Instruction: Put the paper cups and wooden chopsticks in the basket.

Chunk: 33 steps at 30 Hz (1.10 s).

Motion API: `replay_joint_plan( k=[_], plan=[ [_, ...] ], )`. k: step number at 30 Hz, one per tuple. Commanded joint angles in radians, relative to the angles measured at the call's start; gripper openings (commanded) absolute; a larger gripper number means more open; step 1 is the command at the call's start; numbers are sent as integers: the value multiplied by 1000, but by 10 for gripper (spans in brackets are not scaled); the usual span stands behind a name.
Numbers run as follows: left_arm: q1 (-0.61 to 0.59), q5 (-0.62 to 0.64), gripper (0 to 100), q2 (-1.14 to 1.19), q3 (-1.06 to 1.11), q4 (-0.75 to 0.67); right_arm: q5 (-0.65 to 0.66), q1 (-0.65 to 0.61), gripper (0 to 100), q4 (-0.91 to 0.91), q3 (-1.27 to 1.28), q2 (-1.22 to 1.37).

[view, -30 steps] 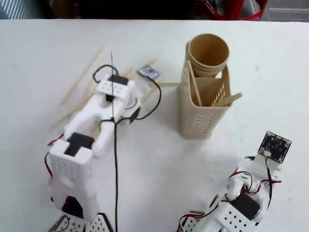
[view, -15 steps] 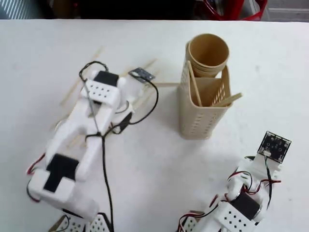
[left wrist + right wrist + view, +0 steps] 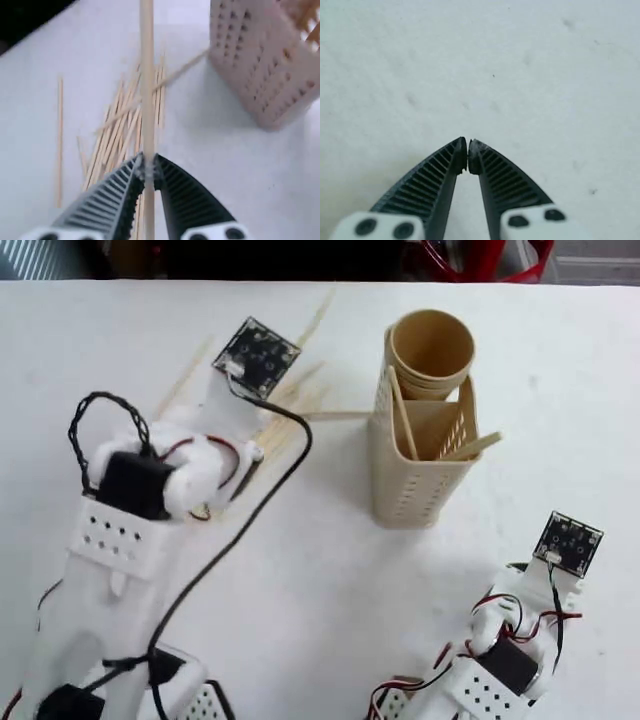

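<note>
My right gripper hangs low over bare white counter with its ribbed jaws pressed together on nothing, the tips meeting. My left gripper is pinched narrow around a single wooden chopstick, which runs straight out from between the jaws and away from me; from above, its free end juts past my wrist camera toward the far edge of the counter. Below that held stick lies the heap of loose chopsticks, fanned out flat on the counter and overlapping one another (too tangled for me to count). A lone chopstick lies apart from the heap, on the side away from the basket. Another stray chopstick points from the heap to the basket's wall, though I cannot tell whether its tip touches. Beyond the heap stands the basket, a tall, cream, perforated one, upright on the counter between my two arms and nearer the far edge than my right arm. Inside it, a thin stick leans against the near-left wall and a flatter stick pokes out over the rim on my right arm's side. At the basket's far end sit the paper cups, nested in one stack with the open mouth up, rising above the rim.
</note>
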Motion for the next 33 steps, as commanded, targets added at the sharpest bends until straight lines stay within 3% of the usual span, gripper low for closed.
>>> replay_joint_plan(
  k=[1, 8, 16, 19, 33],
  plan=[
    [173, 72, 23, -30, 2, -258, 12, 7, 21, -10, 6, 7],
    [432, 64, 23, 61, 3, -683, 12, 7, 21, -10, 6, 7],
    [507, 64, 24, 148, -2, -1046, 12, 7, 21, -10, 6, 7],
    [509, 71, 24, 194, -3, -1100, 12, 7, 21, -10, 6, 7],
    [499, 72, 24, 331, -3, -1102, 12, 7, 21, -10, 6, 7]
  ],
)
